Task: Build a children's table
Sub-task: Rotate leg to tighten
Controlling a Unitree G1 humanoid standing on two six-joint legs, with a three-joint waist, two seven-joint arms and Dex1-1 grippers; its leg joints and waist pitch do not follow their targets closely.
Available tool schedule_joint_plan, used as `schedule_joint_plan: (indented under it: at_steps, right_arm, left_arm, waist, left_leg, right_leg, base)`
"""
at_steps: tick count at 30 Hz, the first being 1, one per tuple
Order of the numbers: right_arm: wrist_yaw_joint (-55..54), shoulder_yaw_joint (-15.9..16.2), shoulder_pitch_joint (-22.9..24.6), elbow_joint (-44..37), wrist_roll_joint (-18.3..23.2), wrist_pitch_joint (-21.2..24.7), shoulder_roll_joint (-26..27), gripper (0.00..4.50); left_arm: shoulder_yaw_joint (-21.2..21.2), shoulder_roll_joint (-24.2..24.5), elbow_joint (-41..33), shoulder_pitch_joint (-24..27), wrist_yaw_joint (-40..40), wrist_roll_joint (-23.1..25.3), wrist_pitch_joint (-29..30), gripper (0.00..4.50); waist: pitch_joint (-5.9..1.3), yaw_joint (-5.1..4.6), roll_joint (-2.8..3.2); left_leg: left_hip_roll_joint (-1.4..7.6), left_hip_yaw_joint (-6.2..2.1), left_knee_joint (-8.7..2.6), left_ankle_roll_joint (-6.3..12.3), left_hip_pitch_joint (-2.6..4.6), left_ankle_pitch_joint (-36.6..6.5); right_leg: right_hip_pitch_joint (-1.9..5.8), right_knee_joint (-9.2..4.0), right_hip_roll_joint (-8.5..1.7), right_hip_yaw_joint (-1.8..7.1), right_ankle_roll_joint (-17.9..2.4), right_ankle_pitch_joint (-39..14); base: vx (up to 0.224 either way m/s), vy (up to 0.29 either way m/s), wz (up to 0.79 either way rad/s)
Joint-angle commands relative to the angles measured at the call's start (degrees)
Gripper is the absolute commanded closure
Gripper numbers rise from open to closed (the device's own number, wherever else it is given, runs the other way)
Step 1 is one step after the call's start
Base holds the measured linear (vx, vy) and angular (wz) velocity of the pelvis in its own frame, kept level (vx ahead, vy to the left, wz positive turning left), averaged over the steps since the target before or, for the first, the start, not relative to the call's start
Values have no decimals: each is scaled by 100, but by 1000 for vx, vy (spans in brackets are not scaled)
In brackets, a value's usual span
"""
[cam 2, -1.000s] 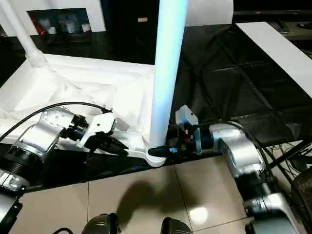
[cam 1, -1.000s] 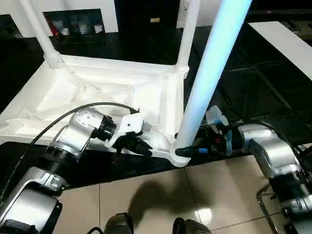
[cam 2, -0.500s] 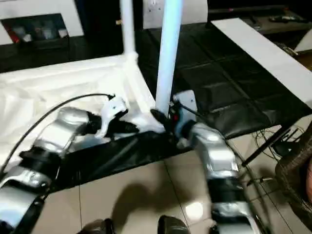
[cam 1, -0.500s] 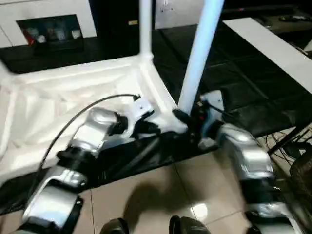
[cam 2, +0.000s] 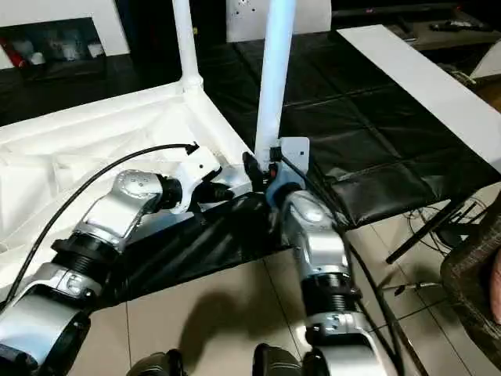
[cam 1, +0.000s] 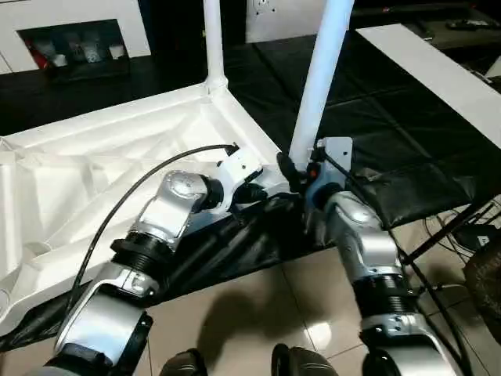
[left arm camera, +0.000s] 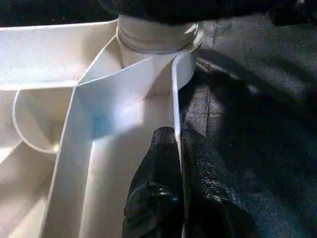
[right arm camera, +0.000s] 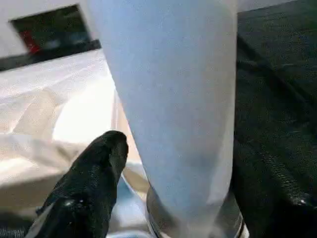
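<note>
Looks partway done: upside-down table top mid-left, three legs standing, left gripper fingers pinching its rim, right gripper fingers hugging the near leg.

Near leg top cut off; right pincer far finger hidden.

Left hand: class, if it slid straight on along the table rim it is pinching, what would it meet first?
Most likely the corner socket holding the near leg; the left hand points along the table rim straight at it.
</note>
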Motion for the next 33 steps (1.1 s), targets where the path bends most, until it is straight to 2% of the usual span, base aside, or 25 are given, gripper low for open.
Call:
schedule_joint_plan:
  at_steps: [1, 3, 5, 6, 8, 9, 12, 13, 15, 16, 18, 20, 25, 33]
  right_arm:
    - [710, 316, 107, -85, 133, -13, -224, 86]
    - [1334, 407, 187, -154, 160, -89, -651, 76]
    - [1533, 418, 206, -162, 181, -124, -767, 64]
    - [2336, 463, 266, -262, 356, -137, -1136, 64]
    - [3202, 583, 328, -410, 534, -121, -1502, 64]
    - [3202, 583, 328, -410, 534, -121, -1502, 64]
    - [4428, 908, 379, -494, 709, -270, -2044, 64]
    - [4746, 1017, 378, -480, 740, -288, -2181, 64]
    - [4944, 1077, 366, -467, 781, -243, -2257, 78]
    - [5238, 1141, 323, -412, 832, -205, -2352, 78]
    - [5459, 1189, 283, -360, 860, -182, -2424, 107]
    - [5895, 1286, 151, -152, 826, -270, -2568, 118]
    - [6219, 1436, -28, 89, 750, -478, -2685, 171]
    - [6577, 1533, -95, 143, 856, -418, -2665, 236]
  left_arm:
    - [-368, 60, -121, 189, -584, -74, -247, 450]
    - [-426, 251, -205, 283, -958, -146, -446, 450]
    - [-444, 310, -222, 305, -1079, -178, -522, 450]
    - [-513, 521, -275, 361, -1470, -237, -701, 450]
    - [-554, 721, -302, 396, -1848, -299, -905, 450]
    - [-554, 721, -302, 396, -1848, -299, -905, 450]
    - [-566, 979, -348, 403, -2429, -457, -1062, 450]
    - [-597, 1055, -368, 396, -2622, -498, -1088, 450]
    - [-630, 1111, -380, 390, -2747, -513, -1100, 450]
    - [-687, 1192, -362, 366, -2918, -521, -1173, 450]
    - [-728, 1251, -342, 345, -3047, -527, -1234, 450]
    - [-776, 1323, -266, 283, -3279, -533, -1359, 450]
    - [-827, 1375, -187, 216, -3455, -527, -1470, 450]
    - [-843, 1407, -131, 193, -3544, -547, -1552, 450]
  waist:
    - [-398, 54, 6]
    - [-434, 79, 6]
    - [-422, 98, 16]
    - [-419, 122, 24]
    - [-412, 171, 22]
    - [-411, 177, 22]
    - [-389, 222, 34]
    - [-386, 234, 10]
    - [-383, 252, 12]
    - [-386, 257, -38]
    - [-390, 285, -15]
    - [-404, 304, -30]
    - [-413, 315, -29]
    - [-413, 334, -30]
  left_leg:
    - [196, -47, -295, 482, 29, -954]
    - [198, -44, -273, 565, 23, -734]
    - [213, -28, -260, 691, 35, -648]
    - [215, -36, -260, 697, 44, -653]
    - [245, -30, -261, 760, 62, -729]
    - [241, -30, -262, 768, 67, -758]
    - [272, -34, -275, 669, 74, -965]
    - [275, -32, -274, 639, 77, -1022]
    - [272, -24, -273, 597, 73, -1049]
    - [269, -22, -272, 583, 69, -1039]
    - [274, -28, -267, 606, 67, -981]
    - [272, -22, -257, 635, 77, -897]
    - [266, -20, -239, 676, 60, -777]
    - [276, -25, -235, 734, 63, -732]
  right_leg:
    - [353, -368, -458, 310, -1195, -1120]
    - [387, -318, -446, 299, -1298, -715]
    - [374, -287, -439, 301, -1440, -409]
    - [387, -289, -431, 294, -1457, -400]
    - [376, -277, -441, 299, -1482, -440]
    - [373, -281, -432, 291, -1500, -472]
    - [364, -302, -440, 273, -1457, -874]
    - [359, -309, -443, 271, -1430, -1022]
    - [346, -324, -456, 282, -1407, -1172]
    - [346, -332, -458, 282, -1376, -1252]
    - [343, -320, -462, 281, -1361, -1268]
    - [333, -302, -453, 276, -1403, -1155]
    - [339, -279, -457, 275, -1457, -966]
    - [335, -267, -451, 265, -1489, -922]
  base:
    - [0, 0, 0]
    - [0, 0, 0]
    - [0, 0, 0]
    - [0, 0, 0]
    - [0, 0, 0]
    - [0, 0, 0]
    - [0, 0, 0]
    - [0, 0, 0]
    - [0, 0, 0]
    - [0, 0, 0]
    - [0, 0, 0]
    - [0, 0, 0]
    - [0, 0, 0]
    - [0, 0, 0]
